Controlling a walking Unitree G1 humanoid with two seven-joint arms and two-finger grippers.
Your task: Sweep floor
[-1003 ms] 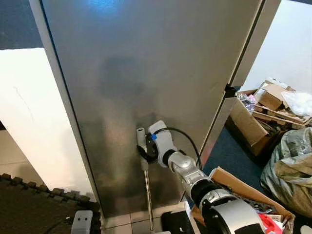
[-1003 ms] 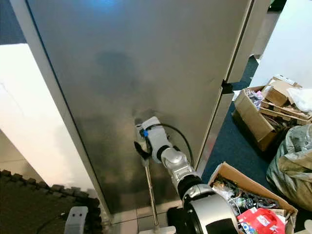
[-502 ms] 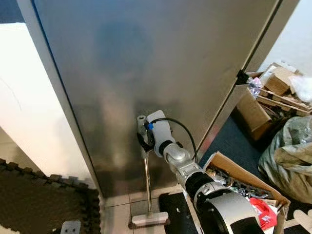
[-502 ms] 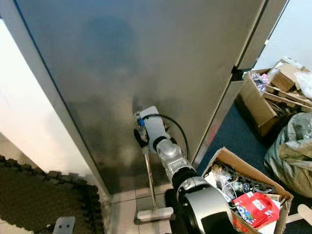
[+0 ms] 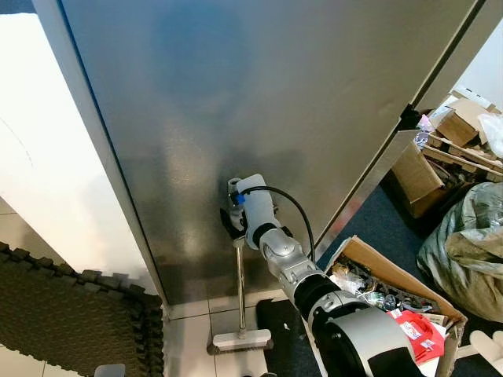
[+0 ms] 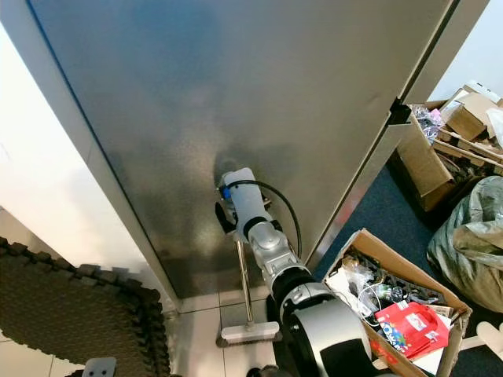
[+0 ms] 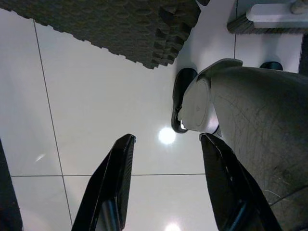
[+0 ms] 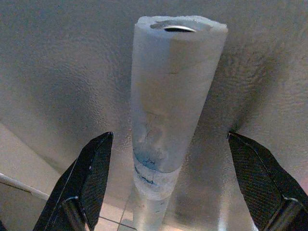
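Reaching out at the broom handle (image 8: 168, 120), the right gripper (image 5: 233, 222) has its fingers spread wide either side of the foam grip, not clamped. Broom stands upright against the big grey panel (image 5: 259, 110), head (image 5: 241, 341) on the white tile. Left gripper (image 7: 166, 187) hangs open over the floor by the foam mat (image 5: 71, 314). Cardboard box (image 5: 393, 294) of junk sits to the right.

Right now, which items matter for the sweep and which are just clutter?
For the job:
- broom, upright against the grey panel, head on the tile floor
- right gripper around its foam grip, fingers wide

Just lying about:
- foam mat
- cardboard box of rubbish
- stuffed bag
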